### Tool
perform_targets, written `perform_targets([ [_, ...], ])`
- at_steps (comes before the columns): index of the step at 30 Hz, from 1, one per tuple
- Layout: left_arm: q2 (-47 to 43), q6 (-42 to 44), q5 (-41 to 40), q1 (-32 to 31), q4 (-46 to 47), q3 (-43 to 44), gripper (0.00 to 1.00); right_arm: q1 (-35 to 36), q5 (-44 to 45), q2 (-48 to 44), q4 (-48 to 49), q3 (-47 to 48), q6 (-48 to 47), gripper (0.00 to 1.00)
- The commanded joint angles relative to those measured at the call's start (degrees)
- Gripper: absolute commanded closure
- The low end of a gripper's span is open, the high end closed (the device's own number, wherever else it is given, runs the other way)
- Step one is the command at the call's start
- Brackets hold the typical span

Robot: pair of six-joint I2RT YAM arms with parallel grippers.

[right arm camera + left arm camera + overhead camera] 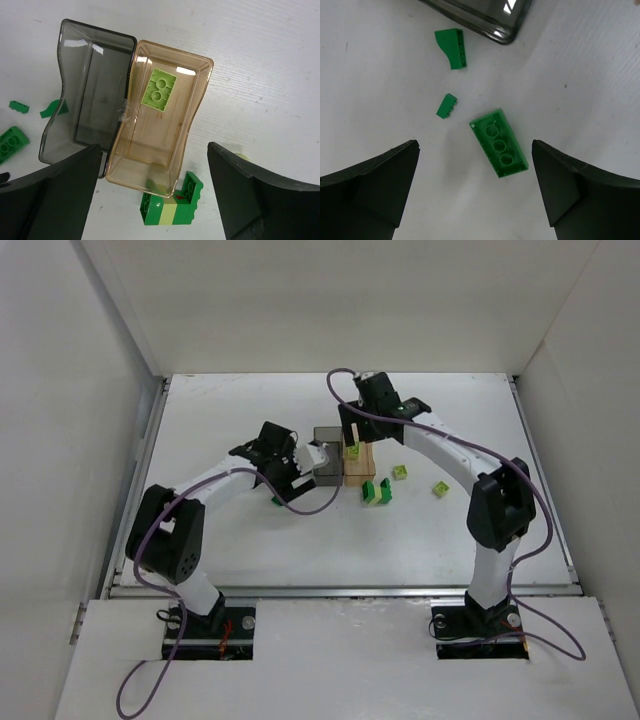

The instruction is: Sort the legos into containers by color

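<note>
The smoky grey bin [326, 472] and amber bin [360, 476] stand joined mid-table. In the right wrist view the grey bin [65, 75] shows no brick and the amber bin [200, 90] holds one pale yellow-green lego [160, 90]. My right gripper [154, 150] is open and empty above the amber bin [358, 435]. My left gripper [475, 165] [295, 475] is open and empty, low over a long dark green lego [499, 142], left of the grey bin. A small green lego [446, 106] and a curved green piece [452, 47] lie beyond it.
A green lego block with a pale stripe [172, 207] lies just in front of the amber bin [376, 491]. Two pale yellow-green legos [400, 472] [440, 488] lie to the right. White walls enclose the table on three sides.
</note>
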Motion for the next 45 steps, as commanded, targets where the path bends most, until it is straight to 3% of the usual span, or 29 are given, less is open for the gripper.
perform_targets([
  [1,2.5,-13.1,-1.5,-1.2,-6.0,6.1,0.07,-0.3,0.8,-4.1,1.0,0.8,0.4,0.09],
  [3,4.2,-15.6,-7.2,-3.0,-8.9,6.8,0.14,-0.3,0.8,-4.1,1.0,0.8,0.4,0.09],
  [6,4.9,-15.0,-11.2,-4.2,-8.1,5.2,0.16,-0.3,1.4,-4.7,2.0,-0.5,-0.3,0.09],
  [15,6.6,-11.3,-18.7,-4.8,-3.0,-1.0,0.18,-0.8,0.9,-5.3,3.6,-1.9,-0.3,0.09],
  [18,6.6,-10.0,-17.4,-4.8,-2.4,-2.3,0.27,-0.8,0.9,-5.3,3.6,-2.4,-0.3,0.09],
  [22,7.2,-8.9,-12.2,-4.8,-2.4,-2.9,0.48,-0.8,2.1,-5.9,3.6,-3.0,-1.3,0.09],
  [23,7.8,-8.9,-10.9,-4.8,-2.4,-2.9,0.62,-0.8,2.1,-5.9,3.6,-3.0,-1.4,0.09],
  [26,7.8,-8.4,-9.8,-4.8,-2.4,-2.9,0.83,-0.8,2.1,-5.9,3.6,-3.0,-1.9,0.09],
  [27,7.8,-8.4,-9.0,-4.1,-2.4,-2.9,1.00,-0.8,2.1,-5.9,3.6,-3.0,-1.9,0.09],
  [32,7.8,-10.7,-8.4,-2.3,-2.9,-2.9,1.00,-0.8,3.1,-5.9,3.6,-2.3,-2.4,0.09],
  [37,7.0,-14.4,-10.8,0.5,-7.6,3.8,1.00,-0.8,3.1,-5.3,3.0,-1.2,-2.4,0.09],
  [45,4.8,-20.3,-1.7,5.4,-14.1,16.0,1.00,-1.3,3.6,-5.3,3.6,-1.2,-1.9,0.09],
])
